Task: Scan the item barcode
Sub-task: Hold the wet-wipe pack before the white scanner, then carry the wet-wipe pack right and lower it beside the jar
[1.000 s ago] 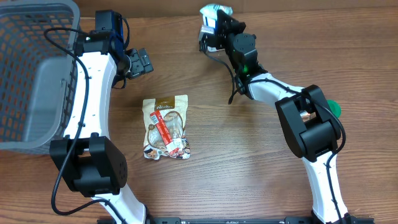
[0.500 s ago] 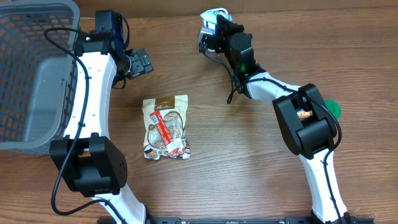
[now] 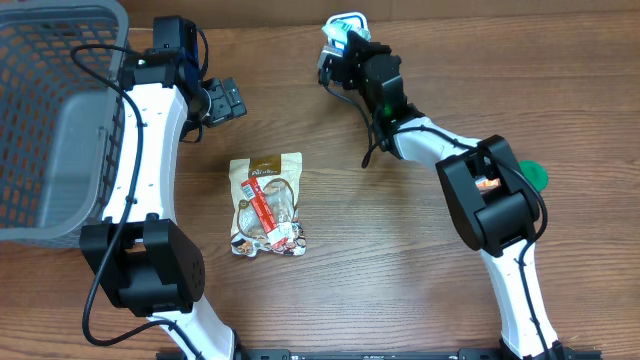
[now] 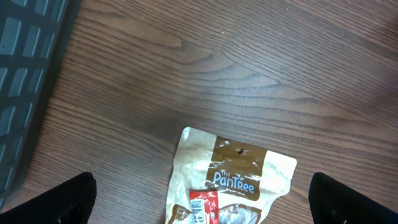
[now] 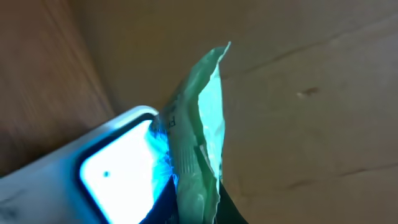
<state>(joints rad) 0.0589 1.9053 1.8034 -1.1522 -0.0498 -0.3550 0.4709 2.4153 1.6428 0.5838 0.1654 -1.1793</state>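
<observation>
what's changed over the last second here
The right hand, shut on the pale green packet, moved down slightly, and the packet stayed gripped. The left hand stayed open and still. The snack pouch and the basket did not move.

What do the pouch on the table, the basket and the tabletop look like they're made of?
Pouch: flexible printed film, possibly paper-faced. It has wrinkled, sealed edges and a punched hang hole.
Basket: grey moulded plastic with a matte finish and a lattice wall.
Table: brown wood or wood-look laminate with grain lines and low sheen. The pictures don't show which.
</observation>
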